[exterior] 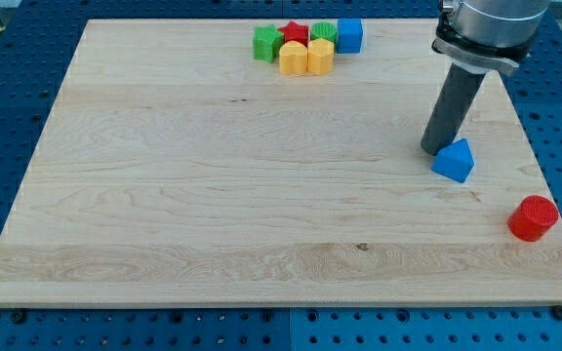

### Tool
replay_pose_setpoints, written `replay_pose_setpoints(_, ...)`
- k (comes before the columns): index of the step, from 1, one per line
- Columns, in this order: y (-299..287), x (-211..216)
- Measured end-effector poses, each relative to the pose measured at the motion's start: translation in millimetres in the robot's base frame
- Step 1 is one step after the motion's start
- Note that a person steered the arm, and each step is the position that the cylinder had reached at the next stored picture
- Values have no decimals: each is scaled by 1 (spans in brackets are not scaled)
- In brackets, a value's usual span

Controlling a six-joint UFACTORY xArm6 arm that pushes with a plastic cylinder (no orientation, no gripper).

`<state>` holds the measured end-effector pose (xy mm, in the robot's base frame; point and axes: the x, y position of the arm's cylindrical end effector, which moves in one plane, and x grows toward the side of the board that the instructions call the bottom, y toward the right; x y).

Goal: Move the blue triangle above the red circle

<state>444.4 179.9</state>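
1. Nearest the view's bottom edge, you have the wooden board (164, 253), with a bare stretch of grain across its lower half; it rests on a blue perforated table (8, 58) that shows on all sides.
2. At the board's lower right corner stands the red circle (534, 217), upright and close to the board's right edge. Nothing touches it.
3. Up and to the left of it, near but apart, sits the blue triangle (455, 160). An open strip of board lies between the two, with no block in that gap.
4. Your tip (431, 150) is down on the board at the triangle's left side, just beside it and seemingly in contact; actual contact cannot be confirmed. The dark rod (454, 107) rises from there toward the view's top right into the grey arm housing (491, 24).
5. You have no jaws on this rig, only the rod, so nothing is held.
6. Farthest off, near the board's top edge, a tight cluster sits well apart from your tip: a green block (266, 44) on the left, a red star (295, 34), a second green block (324, 32), a blue cube (349, 35) on the right, and two yellow blocks (305, 57) side by side in front.
7. That cluster lies clear of both task blocks.
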Motion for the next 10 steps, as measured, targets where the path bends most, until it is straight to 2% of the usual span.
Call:
replay_pose_setpoints(2,-22,11)
replay_pose_setpoints(3,5,15)
replay_pose_setpoints(5,16,16)
replay_pose_setpoints(7,17,40)
replay_pose_setpoints(9,60,46)
replay_pose_setpoints(10,59,46)
